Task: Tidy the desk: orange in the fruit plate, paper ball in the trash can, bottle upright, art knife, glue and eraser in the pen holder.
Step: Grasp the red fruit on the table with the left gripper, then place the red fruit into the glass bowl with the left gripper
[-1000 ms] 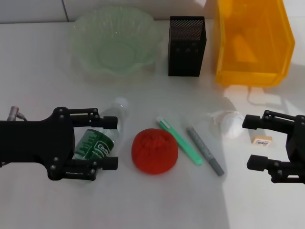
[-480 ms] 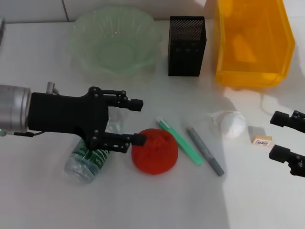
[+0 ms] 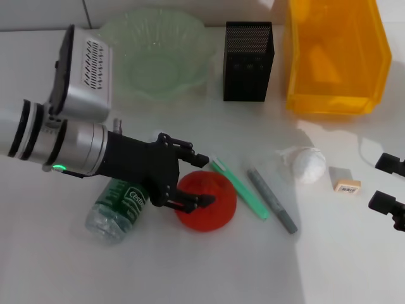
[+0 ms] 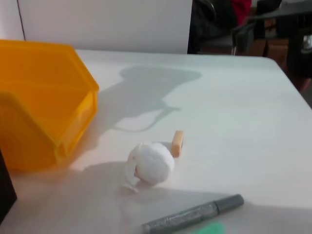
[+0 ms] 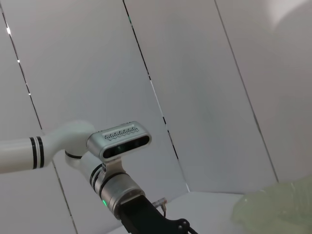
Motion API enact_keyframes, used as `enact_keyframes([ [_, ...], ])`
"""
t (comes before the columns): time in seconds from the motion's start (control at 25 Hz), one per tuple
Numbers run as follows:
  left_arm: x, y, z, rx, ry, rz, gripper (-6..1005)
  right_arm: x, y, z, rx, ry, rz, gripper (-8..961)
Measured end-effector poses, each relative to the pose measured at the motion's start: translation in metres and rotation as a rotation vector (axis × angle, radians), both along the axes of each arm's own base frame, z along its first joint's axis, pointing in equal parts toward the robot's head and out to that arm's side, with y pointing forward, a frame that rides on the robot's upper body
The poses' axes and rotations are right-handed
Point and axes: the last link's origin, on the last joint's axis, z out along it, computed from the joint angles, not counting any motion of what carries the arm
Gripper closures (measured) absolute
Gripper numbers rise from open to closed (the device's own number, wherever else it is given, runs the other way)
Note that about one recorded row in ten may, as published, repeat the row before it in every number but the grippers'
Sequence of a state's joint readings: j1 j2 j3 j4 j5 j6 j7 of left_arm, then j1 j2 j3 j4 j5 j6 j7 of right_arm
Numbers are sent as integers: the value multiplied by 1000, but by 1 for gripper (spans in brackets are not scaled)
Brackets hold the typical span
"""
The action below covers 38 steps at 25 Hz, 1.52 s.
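Observation:
The orange [image 3: 214, 201] lies at the table's middle front. My left gripper [image 3: 200, 179] is open, and its fingers reach over the orange's left side. The bottle [image 3: 118, 206] lies on its side under the left arm. The green art knife [image 3: 239, 187] and the grey glue stick [image 3: 273, 200] lie right of the orange. The paper ball [image 3: 309, 164] and the eraser [image 3: 345, 181] lie farther right; both also show in the left wrist view, the ball [image 4: 151, 163] and the eraser [image 4: 178, 143]. My right gripper [image 3: 387, 183] is open at the right edge.
The fruit plate [image 3: 109, 39], the pen holder [image 3: 248, 61] and the trash can [image 3: 335, 69] stand along the back. The trash can [image 4: 41, 107] and glue stick [image 4: 193, 215] show in the left wrist view. The right wrist view shows the left arm [image 5: 117, 187].
My left arm has swung right from the bottle to the orange, leaving the bottle lying partly covered. My right gripper has drawn back toward the right edge.

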<state>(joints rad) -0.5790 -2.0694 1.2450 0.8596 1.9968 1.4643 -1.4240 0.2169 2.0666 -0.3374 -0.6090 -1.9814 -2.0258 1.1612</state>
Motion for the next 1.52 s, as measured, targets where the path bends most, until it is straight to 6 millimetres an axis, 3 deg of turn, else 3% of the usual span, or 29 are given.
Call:
enact_keyframes([
  [0.24, -2, 5, -9, -3, 121, -42, 336, 2, 2, -1, 6, -12, -18, 160],
  [0.44, 3, 6, -12, -1, 140, -77, 535, 2, 7, -1, 11, -21, -19, 161],
  [0.8, 12, 4, -12, -6, 109, -103, 768, 0, 15, 0, 18, -33, -10, 161],
  [0.92, 30, 5, -2, -1, -2, -103, 794, 0, 16, 0, 20, -32, -12, 161],
  [1.0, 30, 5, -2, -1, -2, -103, 811, 0, 15, 0, 19, -28, -14, 161],
  [1.04, 40, 15, 17, 71, -96, -79, 819, 0, 16, 0, 18, -26, -14, 161],
  [1.2, 44, 27, 38, 175, -180, -45, 873, 1, 15, -1, 21, -10, -23, 162],
  [1.24, 46, 39, 54, 279, -256, -5, 879, 1, 15, -1, 23, -5, -27, 162],
  [1.32, 41, 58, 69, 426, -295, 56, 892, 1, 15, -1, 28, 0, -31, 162],
  [1.52, 27, 87, 78, 629, -273, 171, 917, -2, 16, -6, 24, 20, -29, 162],
])
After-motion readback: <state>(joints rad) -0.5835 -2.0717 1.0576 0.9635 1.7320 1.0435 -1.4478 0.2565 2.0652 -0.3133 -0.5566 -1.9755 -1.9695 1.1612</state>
